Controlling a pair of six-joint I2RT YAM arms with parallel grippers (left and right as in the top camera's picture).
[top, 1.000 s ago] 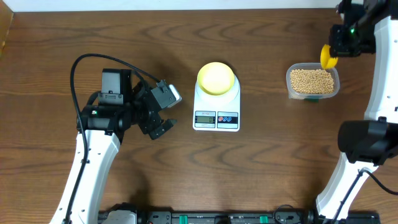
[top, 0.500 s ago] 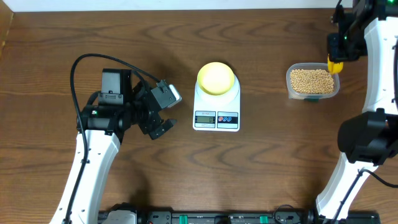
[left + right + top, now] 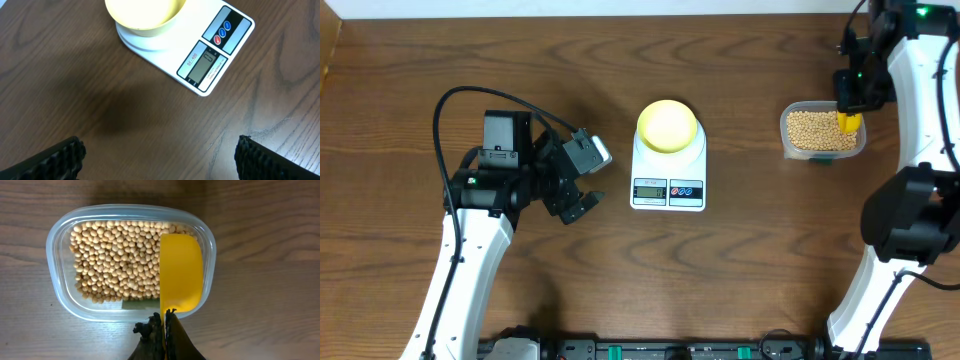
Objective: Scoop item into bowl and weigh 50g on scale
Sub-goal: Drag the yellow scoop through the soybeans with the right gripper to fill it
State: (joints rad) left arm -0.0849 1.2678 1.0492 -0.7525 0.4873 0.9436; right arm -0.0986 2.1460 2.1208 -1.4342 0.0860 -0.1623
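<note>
While both arms work over the brown wooden table (image 3: 740, 280), the left arm (image 3: 470, 250) rests low on its side and the right arm (image 3: 920, 130) reaches to the far corner. The left gripper (image 3: 159, 157) hangs wide open and holds nothing, with bare wood between its 2 fingers (image 3: 65, 155). Ahead of it and slightly to its right lies the white scale (image 3: 668, 170), its grey display and 3 round buttons on the end nearer that hand. Nothing stands between the hand and the scale.

Directly ahead of the right gripper (image 3: 166, 317) sits a clear plastic tub (image 3: 55, 250), well apart from the scale. The pale yellow bowl (image 3: 667, 125) stands on the scale's round platform, at the end farther from the left hand.

The right gripper's jaws are pressed tight together on the near end of a bright yellow scoop (image 3: 181, 272), which points straight away from the hand over the tub's right end and hides part of the contents there. Whether it touches them cannot be told. Tan beans (image 3: 115, 260) fill the tub's floor to the scoop's left.
</note>
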